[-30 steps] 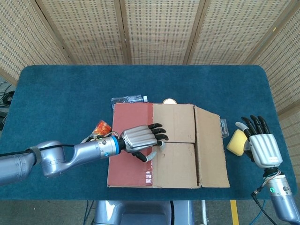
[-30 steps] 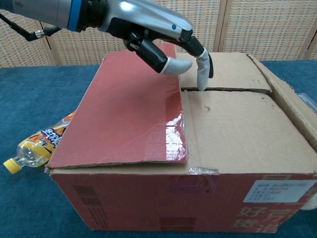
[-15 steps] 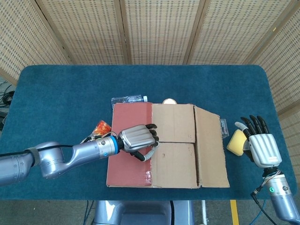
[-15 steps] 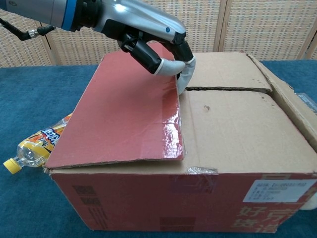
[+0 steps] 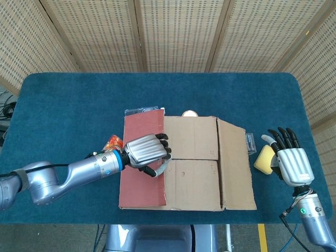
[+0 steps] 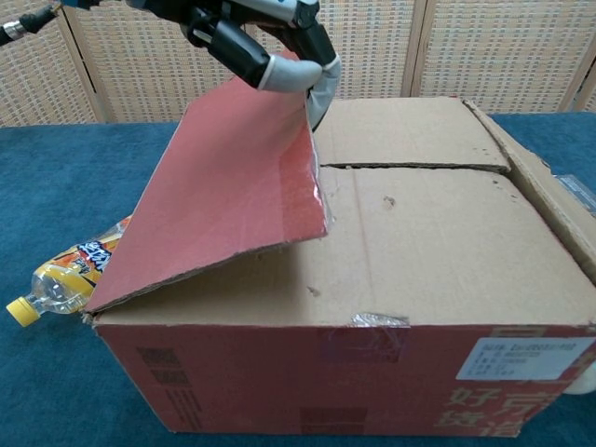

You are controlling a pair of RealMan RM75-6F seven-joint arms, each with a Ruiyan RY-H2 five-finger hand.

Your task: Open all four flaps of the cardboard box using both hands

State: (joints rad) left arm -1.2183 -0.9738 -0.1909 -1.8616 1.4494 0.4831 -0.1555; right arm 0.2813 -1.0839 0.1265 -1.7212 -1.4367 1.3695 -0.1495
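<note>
Head view: cardboard box sat centre of blue table; left hand gripped free edge of red flap, fingers curled under it, thumb on top; right hand at lower right, fingers spread, holding nothing, beside yellow sponge.

Chest view: left hand at top left held red flap raised, tilted; two brown inner flaps flat, closed; orange bottle lay at box's left.

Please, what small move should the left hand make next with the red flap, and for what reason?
Probably the left hand should swing the red flap further up and outward to the left. Its fingers grip the flap's free edge, and the flap stands only partly raised, tilted over the cardboard box. The two inner flaps lie flat. The right hand waits off the box, open.
</note>
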